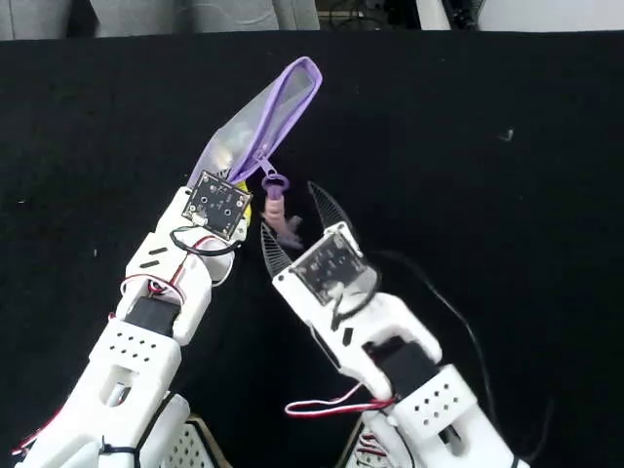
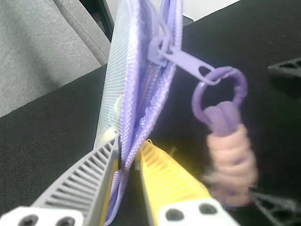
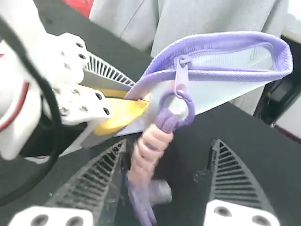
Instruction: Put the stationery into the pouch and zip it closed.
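A purple pouch (image 1: 261, 119) with see-through walls is held tilted up off the black table. My left gripper (image 1: 240, 200) is shut on its lower edge, the grey and yellow fingers (image 2: 160, 179) pinching the purple seam (image 2: 125, 160). Pale shapes show faintly through the pouch wall (image 2: 115, 106). The zipper pull (image 2: 186, 65) sits near that held end, with a purple ring (image 1: 274, 182) and a pink coiled cord (image 1: 278, 216) hanging from it. My right gripper (image 1: 302, 230) is open, and the pink cord (image 3: 150, 146) dangles between its black fingers (image 3: 235, 174).
The black table (image 1: 507, 195) spreads wide to the right and far side. Both arms stand close together at the near middle, with a red and white cable (image 1: 331, 403) at the right arm's base. Grey fabric (image 1: 195, 15) lies beyond the back edge.
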